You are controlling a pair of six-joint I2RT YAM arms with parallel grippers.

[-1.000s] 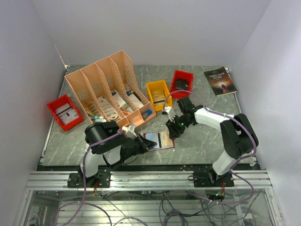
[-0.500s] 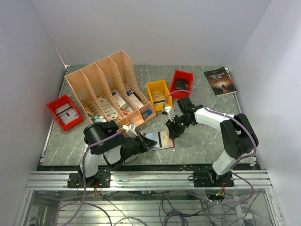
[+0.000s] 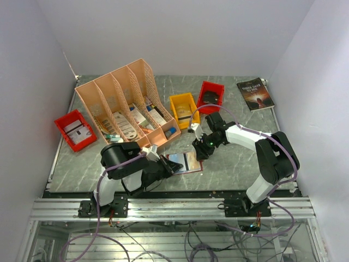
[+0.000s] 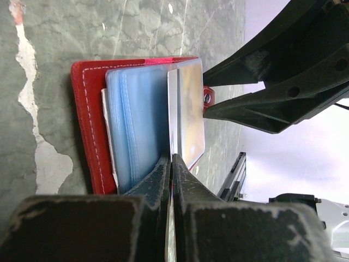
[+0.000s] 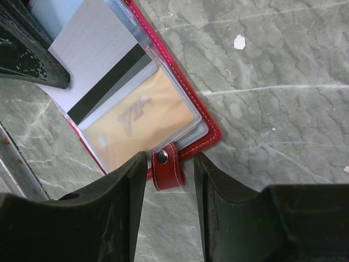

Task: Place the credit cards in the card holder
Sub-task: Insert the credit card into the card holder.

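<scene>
The left gripper [image 4: 172, 159] clamped a greyish credit card [image 4: 191, 109] at the open red card holder [image 4: 87, 114], while the right gripper [image 5: 170, 161] stood unclenched, astride its snap tab [image 5: 165, 170].

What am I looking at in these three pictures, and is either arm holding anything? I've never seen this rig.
Two robot arms are bolted at the table's near edge. The wide picture looks down from above and behind them; the other two come from a camera on each wrist. On the table lie an open red card holder, a file rack, a yellow bin and a book. The left pincer is shut on a greyish card's edge, over the holder's clear pockets. The right pincer is open, its fingers either side of the snap tab, holding nothing. An orange card sits in a pocket.
</scene>
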